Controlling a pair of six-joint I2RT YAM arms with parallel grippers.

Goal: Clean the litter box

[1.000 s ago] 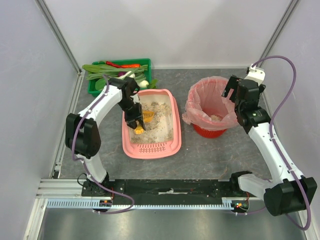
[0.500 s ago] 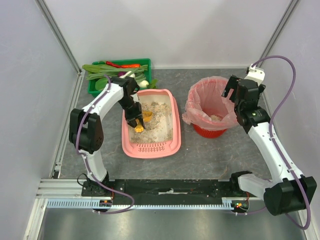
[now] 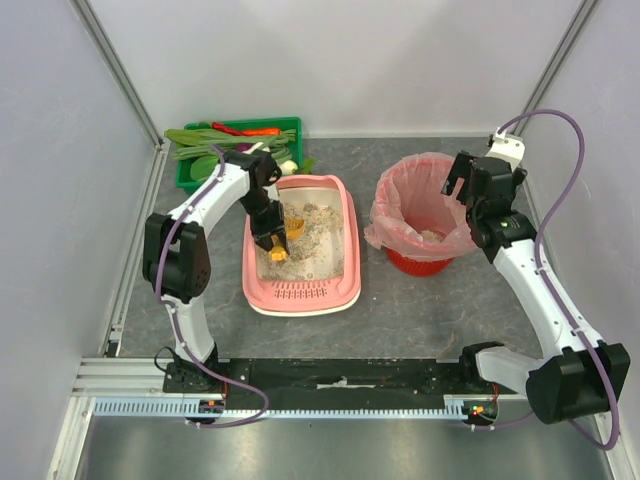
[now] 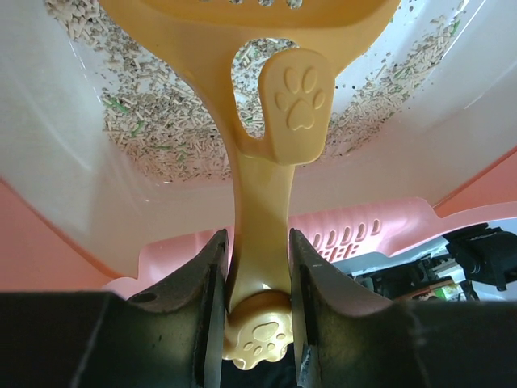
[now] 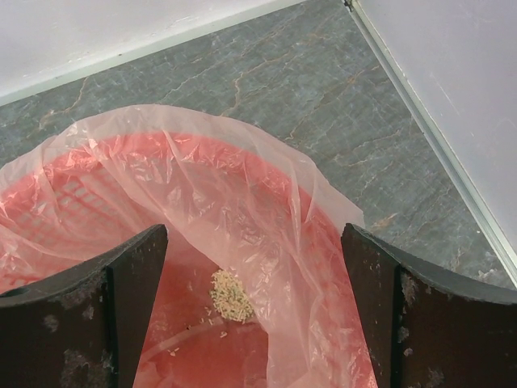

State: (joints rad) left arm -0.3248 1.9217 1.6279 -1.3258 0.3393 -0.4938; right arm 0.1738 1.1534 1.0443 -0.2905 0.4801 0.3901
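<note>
1. Over the last second the left arm's elbow has drawn in toward the litter box [image 3: 300, 298]. The right arm has barely shifted.
2. The left gripper [image 4: 257, 242] is clenched on the scoop [image 4: 258, 186] handle, with the scoop head over the litter.
3. The right gripper [image 5: 252, 234] is spread wide and grasps nothing. It hovers over the bin [image 5: 81, 202].
4. The left arm arches in from the left, wrist angled down into the box.
5. The box sits on the table [image 3: 400, 310], left of the bin and just in front of the crate [image 3: 183, 178].
6. The scoop handle carries embossed paw prints.
</note>
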